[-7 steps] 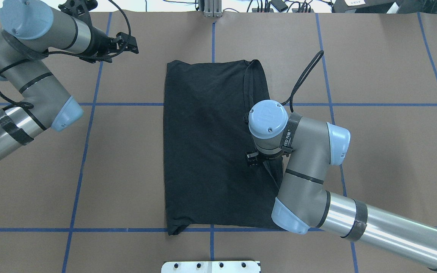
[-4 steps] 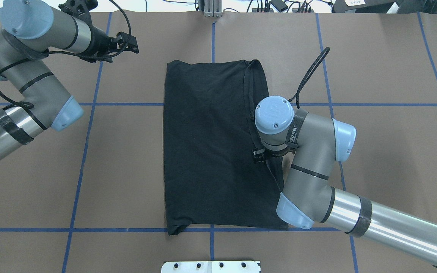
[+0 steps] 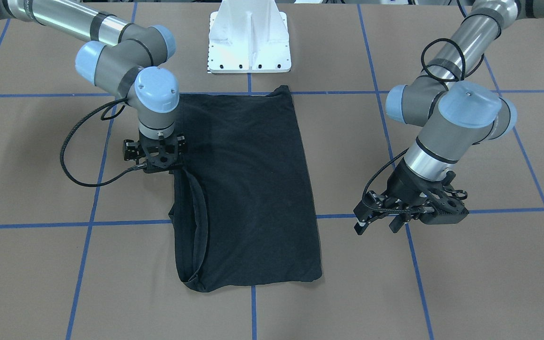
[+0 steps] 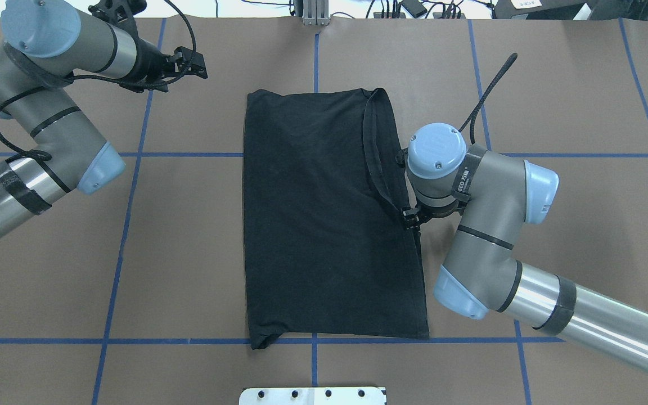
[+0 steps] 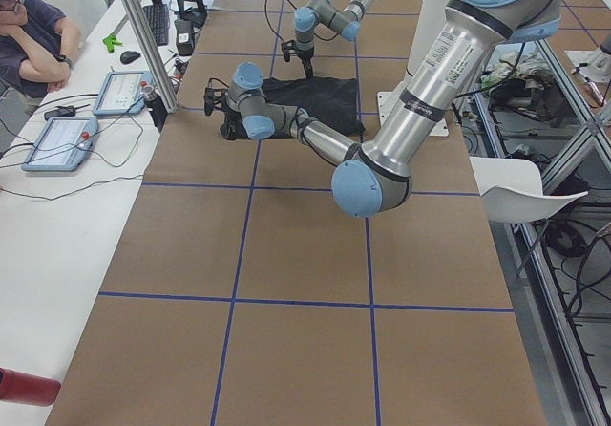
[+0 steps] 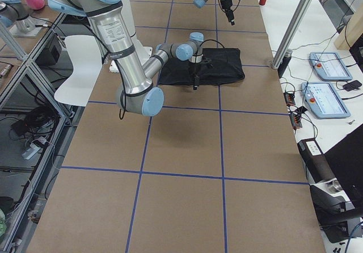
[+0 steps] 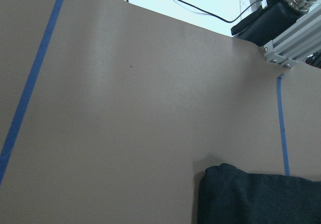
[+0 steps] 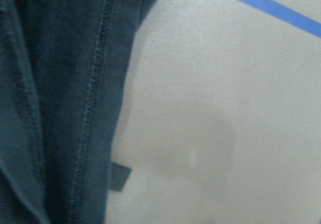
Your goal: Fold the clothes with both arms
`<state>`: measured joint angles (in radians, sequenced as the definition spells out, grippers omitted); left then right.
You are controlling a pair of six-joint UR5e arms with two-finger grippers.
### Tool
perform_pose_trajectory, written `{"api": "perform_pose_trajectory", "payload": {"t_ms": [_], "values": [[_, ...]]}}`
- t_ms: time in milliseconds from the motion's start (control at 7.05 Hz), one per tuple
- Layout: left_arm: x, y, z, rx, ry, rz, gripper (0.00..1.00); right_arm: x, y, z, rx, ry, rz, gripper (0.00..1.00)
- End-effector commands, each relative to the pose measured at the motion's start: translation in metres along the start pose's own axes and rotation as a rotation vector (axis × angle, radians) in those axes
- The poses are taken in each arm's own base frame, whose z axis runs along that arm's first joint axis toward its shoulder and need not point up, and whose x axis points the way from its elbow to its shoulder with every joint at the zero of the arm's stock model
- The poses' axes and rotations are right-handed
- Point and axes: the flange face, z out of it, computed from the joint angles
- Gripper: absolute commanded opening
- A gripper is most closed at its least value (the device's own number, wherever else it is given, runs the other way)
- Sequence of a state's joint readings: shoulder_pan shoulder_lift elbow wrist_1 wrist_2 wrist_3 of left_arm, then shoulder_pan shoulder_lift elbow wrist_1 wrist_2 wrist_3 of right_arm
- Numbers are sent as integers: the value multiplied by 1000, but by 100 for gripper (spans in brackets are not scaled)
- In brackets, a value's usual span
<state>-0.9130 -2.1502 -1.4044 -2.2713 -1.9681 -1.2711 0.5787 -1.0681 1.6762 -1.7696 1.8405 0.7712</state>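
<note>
Shirt: the black T-shirt [image 4: 324,214] lies flat in the middle of the brown counter [image 4: 554,84]. It is folded into a long narrow rectangle, and a curved stitched hem runs down the edge on the robot's right.
Right claw: the right claw [image 3: 161,165] points straight down at that hemmed edge, about halfway along. It is spread and not pinching cloth.
Left claw: the left claw [image 3: 377,227] is raised over bare counter, well apart from the shirt. Its fingers are spread and hold nothing.
Right wrist camera: a blurred close-up of the stitched hem beside bare counter.
Left wrist camera: mostly bare counter, with one shirt corner at the lower right.
Markings: blue tape lines [image 4: 127,225] cross the counter in a grid.
Base: a white pedestal [image 3: 249,42] stands just beyond the shirt's near end.
</note>
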Motion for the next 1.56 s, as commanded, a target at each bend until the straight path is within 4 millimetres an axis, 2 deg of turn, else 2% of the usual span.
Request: {"api": "perform_pose_trajectory", "payload": {"t_ms": [0, 142, 284, 425, 567, 709, 851, 993, 1135, 1276, 1418], "values": [[1, 0, 0, 0, 2, 0, 100, 36, 15, -8, 12, -11, 2, 100], [1, -1, -1, 2, 3, 0, 100, 46, 7, -25, 11, -58, 19, 100], [2, 0, -1, 1, 4, 3, 100, 37, -1, -40, 33, -84, 9, 100], [3, 0, -2, 2, 7, 7, 100, 10, -20, -64, 69, -108, -6, 100], [15, -3, -10, 11, 27, 18, 100, -10, -36, -77, 80, -119, -10, 100], [22, -4, -22, 23, 47, 28, 100, -26, -52, -80, 79, -119, -6, 100], [29, -5, -36, 29, 47, 30, 100, -38, -71, -77, 92, -129, -10, 100], [35, -4, -44, 35, 61, 37, 100, -43, -81, -52, 110, -147, -22, 100], [39, -4, -49, 41, 69, 40, 100, -42, -91, -18, 117, -148, -31, 100], [42, -6, -58, 51, 82, 44, 100, -46, -94, -3, 134, -156, -38, 100], [47, -5, -65, 57, 96, 50, 100, -49, -94, -3, 132, -159, -40, 100]]}}
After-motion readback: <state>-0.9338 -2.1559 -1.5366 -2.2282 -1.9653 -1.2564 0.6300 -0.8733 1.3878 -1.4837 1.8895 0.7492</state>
